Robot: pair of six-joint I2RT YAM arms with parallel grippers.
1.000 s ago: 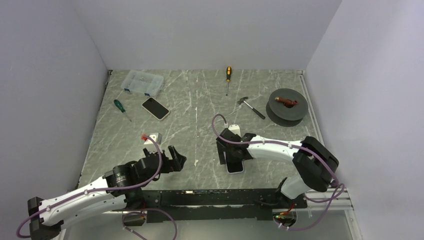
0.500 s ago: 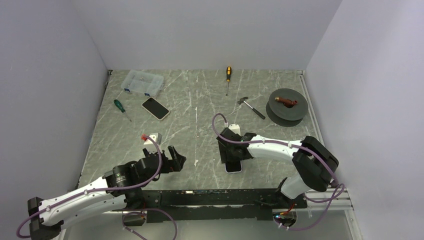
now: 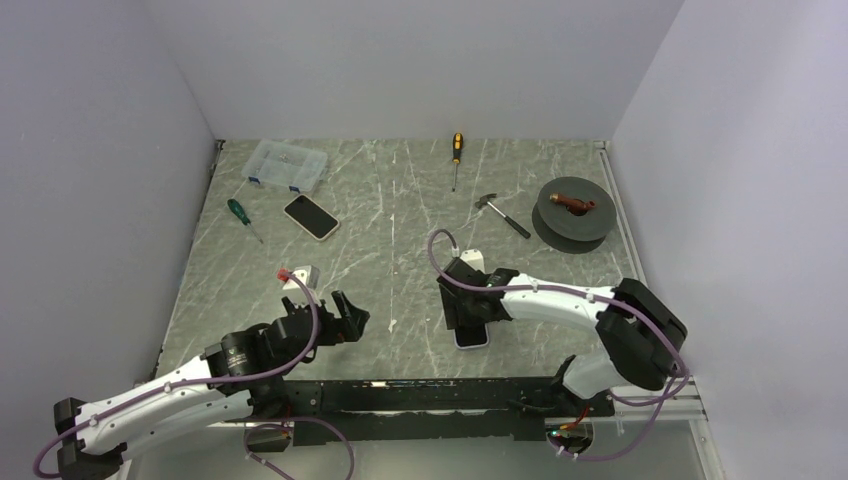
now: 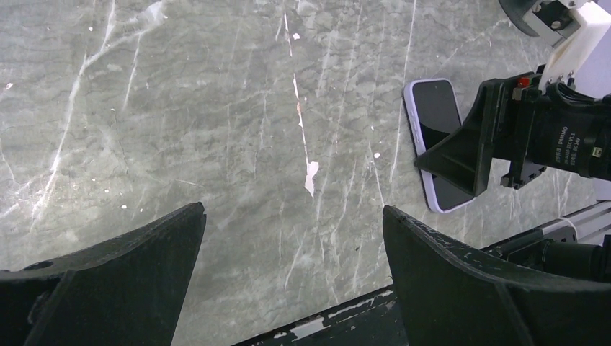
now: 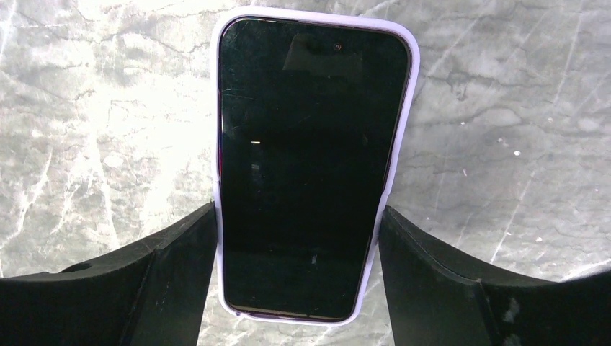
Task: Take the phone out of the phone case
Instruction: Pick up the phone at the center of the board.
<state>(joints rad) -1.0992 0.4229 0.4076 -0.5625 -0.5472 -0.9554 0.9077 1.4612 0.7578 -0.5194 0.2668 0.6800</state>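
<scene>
- The phone (image 5: 310, 166) lies flat on the counter (image 3: 400, 200) with its dark screen upward, near the front edge and a little right of the middle.
- It sits inside the pale lilac phone case (image 5: 310, 11) (the rim of the case shows all around the screen).
- The right pincer (image 5: 297, 245) is low over the near part of the phone. One finger touches each long side of the phone case, so it clamps the case across its width.
- The left pincer (image 4: 292, 238) is wide and holds nothing. It hangs above bare counter, to the left of the phone and well apart from it.
- Toward the far side of the counter lie a second phone (image 3: 311, 216), a clear plastic box (image 3: 287, 165), a green screwdriver (image 3: 243, 217), a yellow screwdriver (image 3: 456, 158), a small hammer (image 3: 501, 214) and a grey reel (image 3: 572, 208).
</scene>
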